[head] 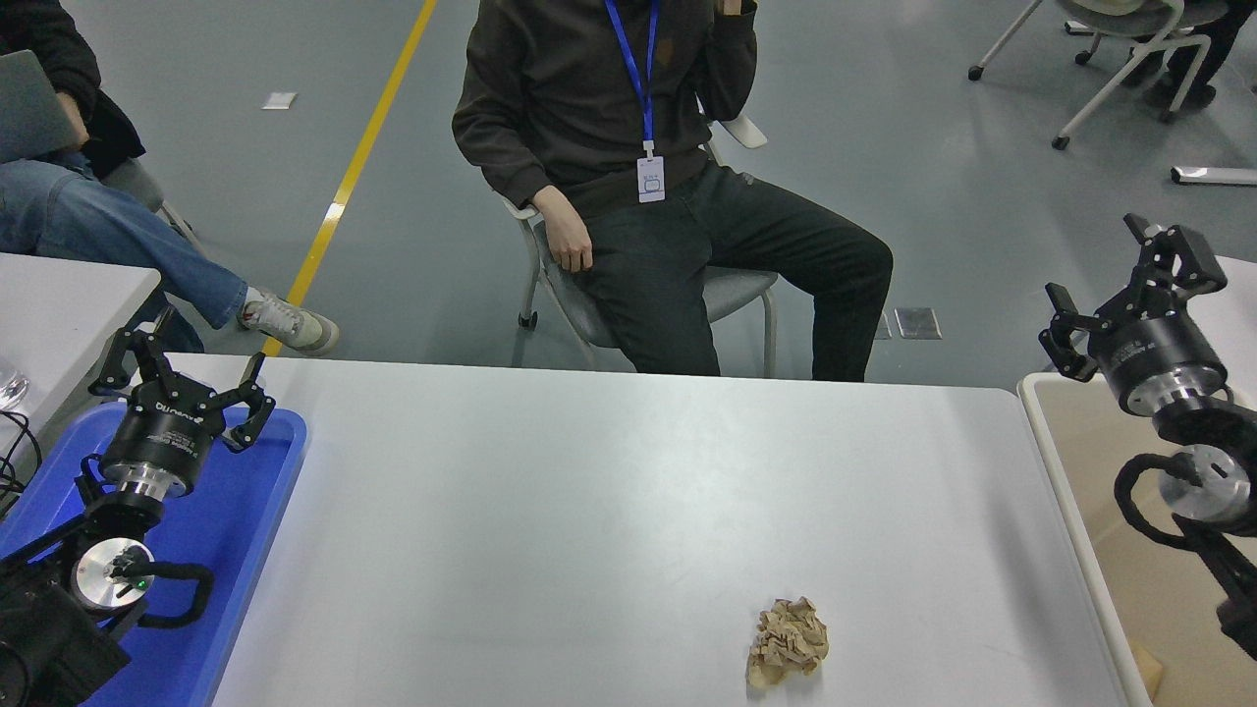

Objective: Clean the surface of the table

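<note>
Two black arms frame the white tabletop [609, 491], which spreads across the middle of the scene and carries a single crumpled wad of brown paper [788, 641] near its near edge, right of centre. Nothing touches the wad. The left pincer [183, 376] hangs over the far end of a blue tray [236, 550] that lies along the tabletop's left edge, its fingers spread wide and grasping nothing. The right pincer [1129, 285] is raised past the tabletop's far right corner, above the far rim of a beige bin [1056, 462] standing against the right edge; its fingers are likewise released and empty, well apart from the paper wad. A small tan scrap, perhaps more paper, shows in the bin's near corner, too cropped to identify. Beyond the far edge, a person in dark clothes [628, 147] sits on a chair with a blue lanyard and one hand resting on a thigh. A second person in jeans [108, 236] sits off the far left corner, beside a smaller white table [59, 304].
</note>
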